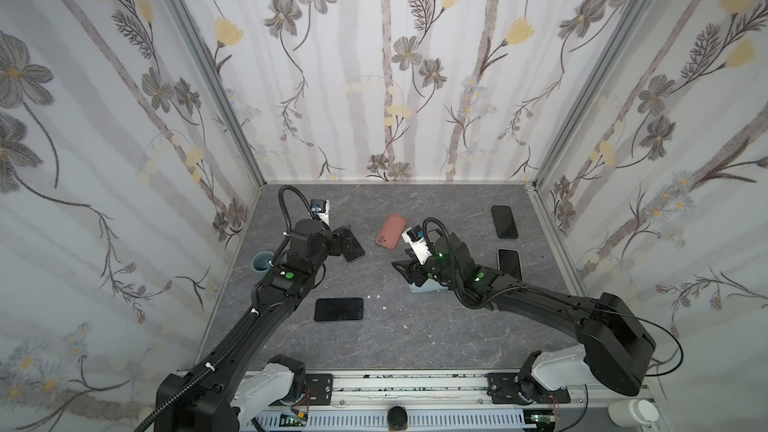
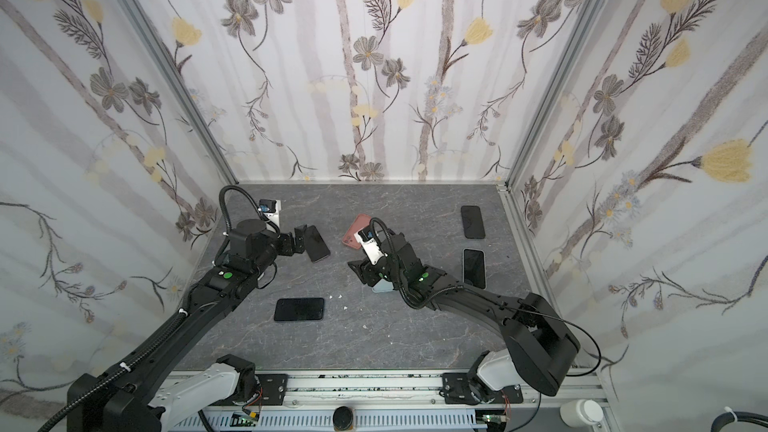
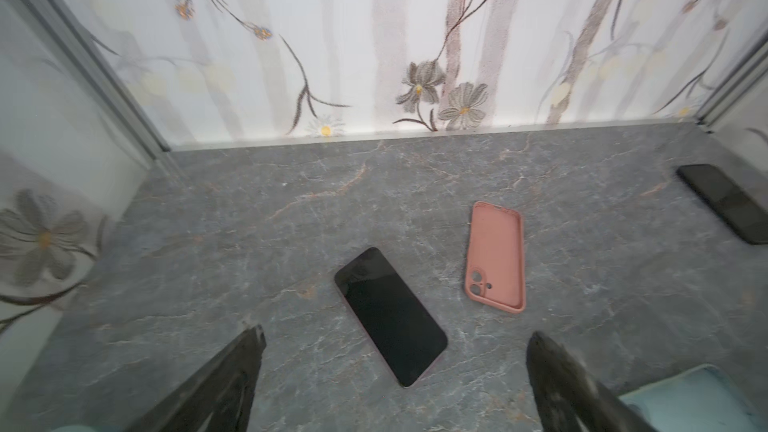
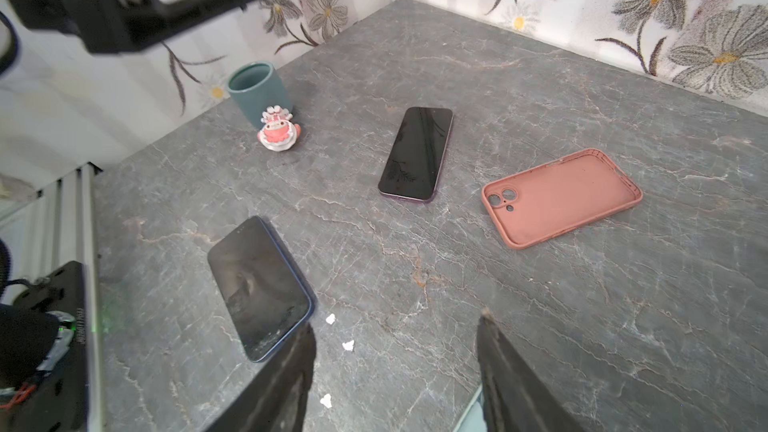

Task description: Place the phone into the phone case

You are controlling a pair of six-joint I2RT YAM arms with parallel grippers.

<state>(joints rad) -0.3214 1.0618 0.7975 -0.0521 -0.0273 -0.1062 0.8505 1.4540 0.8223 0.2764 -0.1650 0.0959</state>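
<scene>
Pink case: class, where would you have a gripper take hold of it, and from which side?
Probably one long wall of the pink case, near its middle, from above, one finger inside and one outside. It lies flat on the table, open side up, so only its raised rim stands clear to pinch.

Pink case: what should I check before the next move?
1. Pink case empty, open side up: ok.
2. Phone by the left gripper lies flat, screen up, apart from the case: ok.
3. Left gripper open: ok.
4. Right gripper jaws apart, nothing between them: ok.
5. Phone matches this case: cannot tell.
</scene>
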